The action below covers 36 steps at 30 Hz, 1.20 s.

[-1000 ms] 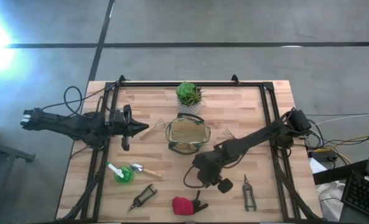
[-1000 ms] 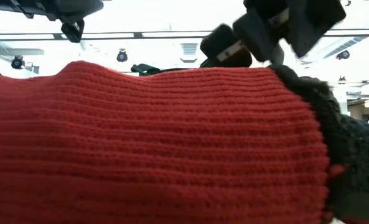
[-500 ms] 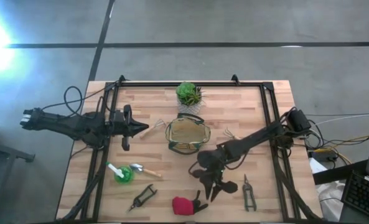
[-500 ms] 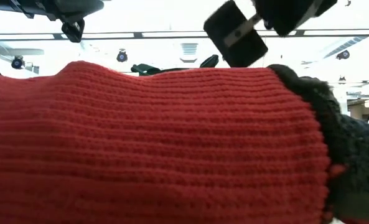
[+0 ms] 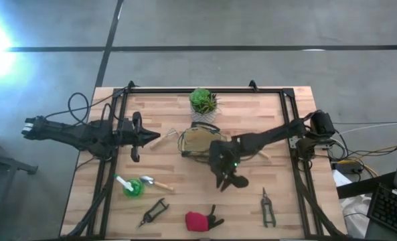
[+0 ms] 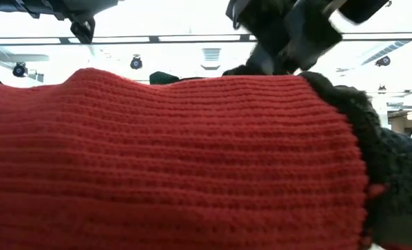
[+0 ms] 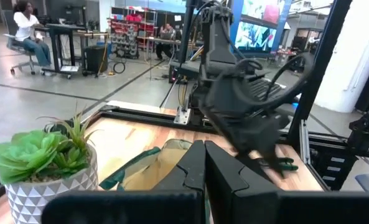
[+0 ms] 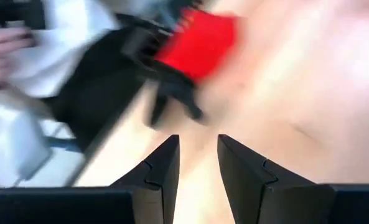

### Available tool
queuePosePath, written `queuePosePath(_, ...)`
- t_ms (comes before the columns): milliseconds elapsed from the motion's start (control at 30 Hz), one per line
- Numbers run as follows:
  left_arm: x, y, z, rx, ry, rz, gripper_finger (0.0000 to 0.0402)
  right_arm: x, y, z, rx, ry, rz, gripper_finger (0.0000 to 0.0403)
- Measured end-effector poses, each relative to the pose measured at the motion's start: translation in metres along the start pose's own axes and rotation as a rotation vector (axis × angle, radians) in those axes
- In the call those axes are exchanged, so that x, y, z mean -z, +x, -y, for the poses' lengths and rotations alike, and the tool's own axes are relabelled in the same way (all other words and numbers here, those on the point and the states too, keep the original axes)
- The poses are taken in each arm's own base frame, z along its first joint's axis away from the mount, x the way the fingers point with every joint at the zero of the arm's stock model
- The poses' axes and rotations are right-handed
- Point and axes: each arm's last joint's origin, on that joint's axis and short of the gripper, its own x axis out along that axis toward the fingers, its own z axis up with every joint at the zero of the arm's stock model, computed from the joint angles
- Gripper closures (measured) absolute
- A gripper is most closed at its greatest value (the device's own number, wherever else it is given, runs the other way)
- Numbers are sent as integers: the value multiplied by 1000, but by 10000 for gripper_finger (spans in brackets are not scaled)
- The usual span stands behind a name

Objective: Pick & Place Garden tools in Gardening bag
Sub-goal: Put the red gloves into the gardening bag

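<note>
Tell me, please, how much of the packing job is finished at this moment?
Hardly any: the bag looks empty. The right gripper is open, holding nothing, above the table near the bag; the left gripper waits shut. Left: trowel, green tool, two pruners, red item and rake.

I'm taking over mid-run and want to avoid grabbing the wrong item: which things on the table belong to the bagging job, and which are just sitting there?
Job items:
gardening bag
rake fork
trowel
green-and-white tool
left pruners
right pruners
red-and-black item

Just lying about:
potted plant
</note>
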Motion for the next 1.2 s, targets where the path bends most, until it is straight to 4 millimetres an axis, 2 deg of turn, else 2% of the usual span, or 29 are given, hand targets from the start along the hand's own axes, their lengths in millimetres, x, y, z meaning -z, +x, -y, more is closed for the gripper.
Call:
queuePosePath(100,0,1,0,-1,1,-4,396,3,-2,0,58,23,-28,297)
queuePosePath(300,2,3,1,-2,3,-10,396,-10,17,-27,50,-153,-14,298)
queuePosePath(400,0,3,1,-4,7,4,396,-7,28,-38,195,-276,-95,300)
queuePosePath(533,-2,4,1,-1,23,25,396,-9,32,-45,350,-419,-190,301)
queuePosePath(767,-2,5,2,0,43,31,396,-20,34,-56,354,-550,-192,302)
queuePosePath(1000,-1,7,2,2,45,22,396,-5,60,-56,411,-709,-348,279)
queuePosePath(1200,-1,7,2,4,42,20,396,-6,76,-60,378,-749,-358,270)
